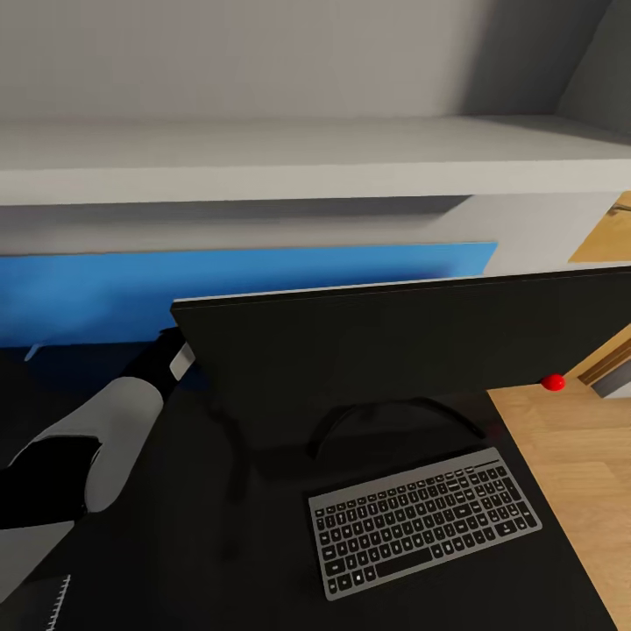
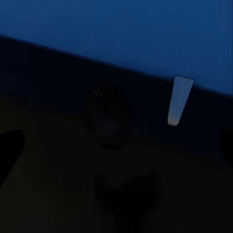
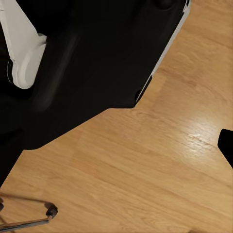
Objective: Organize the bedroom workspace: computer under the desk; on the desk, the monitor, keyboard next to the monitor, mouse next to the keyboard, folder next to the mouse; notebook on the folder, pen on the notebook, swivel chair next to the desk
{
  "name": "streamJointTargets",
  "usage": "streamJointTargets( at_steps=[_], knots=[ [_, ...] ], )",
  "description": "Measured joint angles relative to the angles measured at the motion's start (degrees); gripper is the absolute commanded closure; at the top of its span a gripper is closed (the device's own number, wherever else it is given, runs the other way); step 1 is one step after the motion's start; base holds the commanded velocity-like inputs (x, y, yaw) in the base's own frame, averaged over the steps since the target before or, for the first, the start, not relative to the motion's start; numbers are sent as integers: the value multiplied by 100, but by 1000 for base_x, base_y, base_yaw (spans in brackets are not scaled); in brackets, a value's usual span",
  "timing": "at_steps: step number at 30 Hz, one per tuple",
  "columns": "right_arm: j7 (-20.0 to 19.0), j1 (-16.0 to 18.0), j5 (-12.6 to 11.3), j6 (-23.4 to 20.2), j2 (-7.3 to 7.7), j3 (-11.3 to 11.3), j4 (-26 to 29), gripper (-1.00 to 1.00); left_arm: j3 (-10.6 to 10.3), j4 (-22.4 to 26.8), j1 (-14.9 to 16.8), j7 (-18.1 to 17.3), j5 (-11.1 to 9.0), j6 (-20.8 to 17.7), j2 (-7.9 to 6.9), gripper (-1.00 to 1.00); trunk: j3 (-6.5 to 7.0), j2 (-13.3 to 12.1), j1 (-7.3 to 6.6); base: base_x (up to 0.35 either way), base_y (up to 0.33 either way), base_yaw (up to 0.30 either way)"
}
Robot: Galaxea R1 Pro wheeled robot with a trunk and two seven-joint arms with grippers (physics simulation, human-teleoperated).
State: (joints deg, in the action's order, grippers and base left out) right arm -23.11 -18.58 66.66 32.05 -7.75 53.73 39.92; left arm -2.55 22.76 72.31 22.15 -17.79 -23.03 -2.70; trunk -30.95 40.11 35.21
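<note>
The black surface carries the monitor, which stands upright on a curved black foot toward the far edge, its dark screen facing the head camera. Just in front of that foot lies the keyboard, grey-framed with black keys, flat on the surface and turned at a slant so its right end sits farther back than its left; it lies near the right edge of the surface without reaching over it. Past that right edge the wooden floor shows, and a small red round thing sits just below the monitor's lower right corner; what it belongs to cannot be told. Behind the monitor runs a blue panel under a pale shelf.

The left arm, white and black, reaches forward over the left part of the surface and passes behind the monitor's left edge. In the left wrist view a dark rounded mouse lies on the dim surface near the foot of the blue panel, with a small pale tapered piece beside it at the panel's base. Whether the left tool is open or closed cannot be told, since only dark slivers show at the picture's sides.

The right wrist view looks down on the wooden floor, part of the robot's black body and a thin metal leg; the right tool's state cannot be told either
</note>
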Motion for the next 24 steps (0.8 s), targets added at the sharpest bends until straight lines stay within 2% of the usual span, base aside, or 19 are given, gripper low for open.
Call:
streamJointTargets(
  at_steps=[24],
  knots=[
    [0,0,0,5,0,11,0,-100,-49,0,-41,-10,0,9,-50,-100,-96,0,0,0,0,0]
  ],
)
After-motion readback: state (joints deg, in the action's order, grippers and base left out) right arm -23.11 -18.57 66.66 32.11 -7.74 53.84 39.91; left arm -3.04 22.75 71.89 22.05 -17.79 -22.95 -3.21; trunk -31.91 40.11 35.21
